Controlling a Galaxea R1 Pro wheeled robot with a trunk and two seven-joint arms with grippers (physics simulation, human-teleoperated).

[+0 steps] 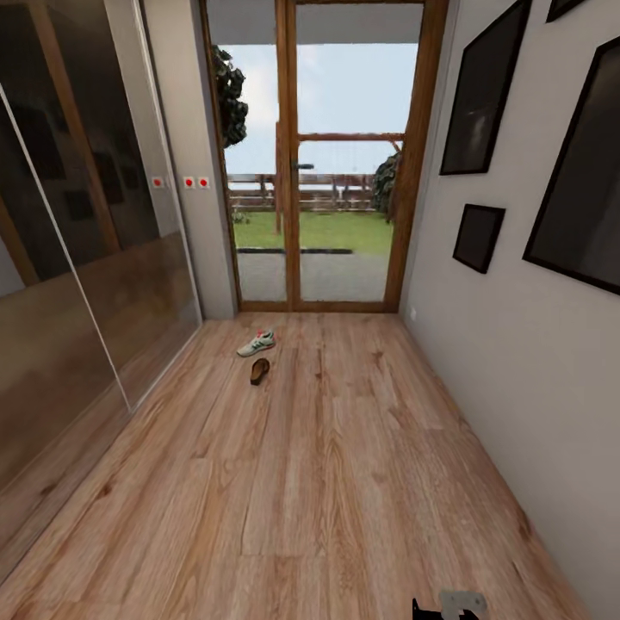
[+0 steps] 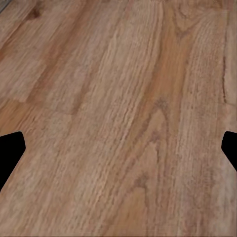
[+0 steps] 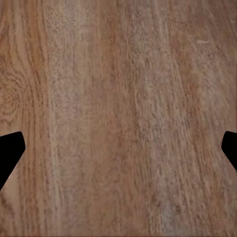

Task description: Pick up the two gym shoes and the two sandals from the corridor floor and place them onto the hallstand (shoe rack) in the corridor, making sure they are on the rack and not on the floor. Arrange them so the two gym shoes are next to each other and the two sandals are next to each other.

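Both end effectors spread, empty; gym shoe, sandal near glass door.

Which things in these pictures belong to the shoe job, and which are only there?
For the job:
- gym shoe
- sandal
- corridor floor
- left gripper, open
- right gripper, open

Only there:
- glass door
- picture frames
- mirrored wardrobe

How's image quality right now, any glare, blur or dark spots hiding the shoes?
Head view: evenly lit, bright glass door; gym shoe and sandal small, soft-edged, unshadowed; wardrobe panels carry dim reflections. Both wrist views: sharp wood-grain floor, black fingers at the edges.
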